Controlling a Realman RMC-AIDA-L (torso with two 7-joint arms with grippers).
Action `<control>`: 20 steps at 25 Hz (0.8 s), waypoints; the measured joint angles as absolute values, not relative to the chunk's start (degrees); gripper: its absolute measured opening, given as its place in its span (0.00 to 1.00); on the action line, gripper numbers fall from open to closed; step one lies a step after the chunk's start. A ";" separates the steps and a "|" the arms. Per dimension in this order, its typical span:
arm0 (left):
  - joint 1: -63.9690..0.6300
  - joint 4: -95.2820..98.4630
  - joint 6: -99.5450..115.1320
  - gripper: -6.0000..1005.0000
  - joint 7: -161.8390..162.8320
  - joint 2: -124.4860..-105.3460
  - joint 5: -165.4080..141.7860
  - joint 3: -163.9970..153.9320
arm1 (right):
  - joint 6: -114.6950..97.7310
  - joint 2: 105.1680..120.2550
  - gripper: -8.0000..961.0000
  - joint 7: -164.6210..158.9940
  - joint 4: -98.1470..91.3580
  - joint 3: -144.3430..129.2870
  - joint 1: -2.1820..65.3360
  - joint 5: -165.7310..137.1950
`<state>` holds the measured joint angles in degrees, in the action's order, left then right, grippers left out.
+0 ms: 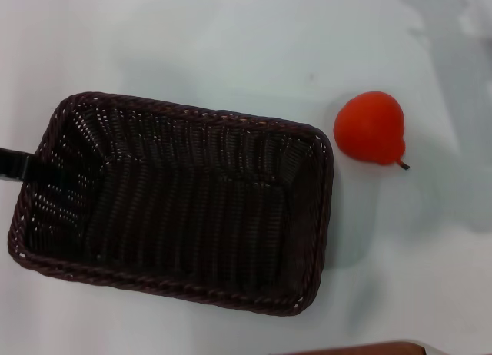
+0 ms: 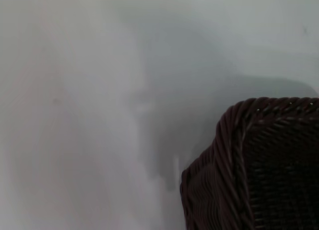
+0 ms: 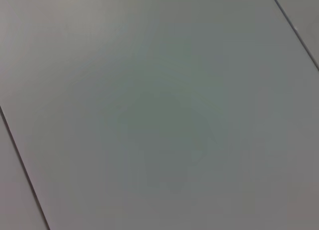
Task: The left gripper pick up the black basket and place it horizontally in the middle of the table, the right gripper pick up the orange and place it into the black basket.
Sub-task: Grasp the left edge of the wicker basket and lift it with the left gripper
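The basket (image 1: 177, 205) lay on the table (image 1: 231, 40), its long side running roughly across the head view with a slight tilt, open side up and nothing inside it. It filled the left and middle of that view. Its woven walls sloped in toward a darker floor, and a braided rim ran all round the top.

The pear (image 1: 370, 127) sat on the table just beyond the basket's right end, close to the far right corner but apart from the rim. Its short dark stem pointed away from the basket, toward the near right.

At the basket's left end, a black bar of the left gripper (image 1: 15, 164) reached in from the edge of the head view and met the rim. So little of it showed that I could not tell whether it gripped the rim or was let go. The left wrist view showed one rounded corner of the basket (image 2: 249, 170) standing on the pale table (image 2: 75, 115).

The right gripper was out of sight. Its wrist view showed only a flat grey surface (image 3: 159, 110) crossed by thin dark lines.
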<state>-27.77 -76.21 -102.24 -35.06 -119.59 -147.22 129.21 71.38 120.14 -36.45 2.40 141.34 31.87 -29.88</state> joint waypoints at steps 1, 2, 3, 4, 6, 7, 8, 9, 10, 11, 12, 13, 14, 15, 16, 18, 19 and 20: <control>-27.78 -76.26 -102.18 0.66 -35.06 -119.61 -147.23 129.21 | 71.25 120.15 0.96 -36.44 2.42 141.36 31.90 -29.88; -27.78 -76.27 -102.11 0.65 -35.06 -119.64 -147.24 129.19 | 71.16 120.14 0.96 -36.42 2.44 141.45 31.91 -29.88; -27.78 -76.26 -102.03 0.61 -35.06 -119.68 -147.25 129.14 | 71.05 120.15 0.96 -36.40 2.46 141.58 31.94 -29.88; -27.77 -76.24 -101.85 0.57 -35.05 -119.71 -147.26 129.07 | 70.98 120.15 0.96 -36.40 2.47 141.77 31.94 -29.88; -27.81 -76.14 -101.73 0.49 -35.05 -119.76 -147.25 129.03 | 70.93 120.15 0.96 -36.39 2.46 142.01 31.96 -29.88; -27.83 -76.12 -101.70 0.45 -35.05 -119.79 -147.22 129.01 | 70.92 120.15 0.96 -36.39 2.47 142.02 31.96 -29.88; -27.85 -76.12 -101.69 0.41 -35.05 -119.81 -147.18 129.01 | 70.92 120.14 0.96 -36.39 2.46 142.03 31.97 -29.88; -27.86 -76.12 -101.69 0.37 -35.04 -119.84 -147.13 129.00 | 70.92 120.15 0.96 -36.39 2.47 142.03 31.98 -29.88; -27.86 -76.12 -101.69 0.33 -35.04 -119.85 -147.10 129.02 | 70.92 120.15 0.96 -36.39 2.47 142.04 31.98 -29.88; -27.86 -76.12 -101.68 0.29 -35.03 -119.85 -147.05 129.09 | 70.92 120.14 0.96 -36.39 2.47 142.07 31.99 -29.88; -27.86 -76.12 -101.68 0.25 -35.03 -119.85 -146.97 129.21 | 70.92 120.12 0.96 -36.38 2.47 142.09 31.99 -29.88; -27.86 -76.15 -101.68 0.21 -35.02 -119.85 -146.88 129.30 | 70.92 120.09 0.96 -36.38 2.47 142.12 31.99 -29.88; -27.86 -76.28 -101.68 0.21 -35.02 -119.90 -146.74 129.43 | 70.92 120.09 0.96 -36.39 2.47 142.12 31.99 -29.88; -27.85 -76.37 -101.68 0.20 -35.01 -119.99 -146.65 129.61 | 70.90 120.08 0.96 -36.38 2.47 142.12 31.99 -29.88; -27.85 -76.43 -101.68 0.19 -35.01 -120.12 -146.40 130.08 | 70.90 120.08 0.96 -36.38 2.47 142.12 31.99 -29.88; -27.84 -76.37 -101.69 0.18 -35.01 -120.30 -145.60 130.99 | 70.86 120.07 0.96 -36.38 2.46 142.12 31.99 -29.88; -27.85 -76.25 -101.69 0.17 -35.01 -120.39 -144.38 131.89 | 70.84 120.06 0.96 -36.38 2.46 142.12 31.99 -29.88; -27.74 -76.11 -101.66 0.17 -35.02 -120.45 -141.63 133.56 | 70.83 120.06 0.96 -36.38 2.46 142.12 31.99 -29.88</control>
